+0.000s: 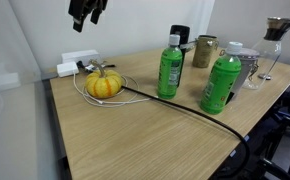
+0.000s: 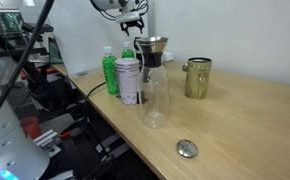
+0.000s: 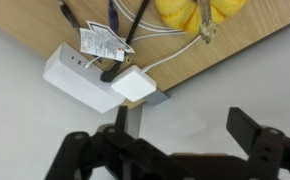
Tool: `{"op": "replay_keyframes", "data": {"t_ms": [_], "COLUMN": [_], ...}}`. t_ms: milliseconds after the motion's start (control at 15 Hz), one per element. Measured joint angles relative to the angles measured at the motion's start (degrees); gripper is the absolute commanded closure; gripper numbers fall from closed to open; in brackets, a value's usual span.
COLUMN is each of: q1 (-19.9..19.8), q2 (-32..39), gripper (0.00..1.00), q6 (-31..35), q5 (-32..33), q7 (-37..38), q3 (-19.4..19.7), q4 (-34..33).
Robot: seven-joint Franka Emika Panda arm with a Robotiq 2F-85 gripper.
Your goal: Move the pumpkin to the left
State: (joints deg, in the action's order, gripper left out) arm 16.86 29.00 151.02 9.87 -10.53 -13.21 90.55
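The small yellow-orange ribbed pumpkin (image 1: 104, 85) with a short pale stem sits on the wooden table (image 1: 145, 135) near its far corner, inside a loop of white cable. Its lower part shows at the top of the wrist view (image 3: 190, 12). My gripper (image 1: 87, 10) hangs high above and a little behind the pumpkin, also seen in an exterior view (image 2: 133, 17). In the wrist view its two dark fingers (image 3: 170, 140) are spread apart with nothing between them. The pumpkin is left of the bottles in that exterior view.
Two green bottles (image 1: 170, 68) (image 1: 221, 85) stand right of the pumpkin. A white power strip (image 1: 77, 67) and adapter (image 3: 135, 84) lie at the table corner. A black cable (image 1: 185, 110) crosses the table. A glass carafe (image 2: 153, 85), metal cup (image 2: 197, 78) and round lid (image 2: 188, 149) stand further along.
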Motion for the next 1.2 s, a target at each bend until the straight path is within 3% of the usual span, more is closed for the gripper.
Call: {"op": "replay_keyframes", "data": {"t_ms": [533, 733, 1067, 1200], "q1": [-0.5, -2.4, -7.8, -8.3], "q2": [-6.3, -10.9, -24.6, -27.2], "gripper": [0.0, 0.0, 0.0, 0.0], "q6": [0.0, 0.2, -0.7, -0.8], "q5": [3.5, 3.2, -8.5, -9.6], "q7": [2.6, 3.0, -6.4, -7.2], "q3": [5.6, 6.9, 4.8, 4.3], "q4": [0.8, 3.8, 14.7, 17.7]}}
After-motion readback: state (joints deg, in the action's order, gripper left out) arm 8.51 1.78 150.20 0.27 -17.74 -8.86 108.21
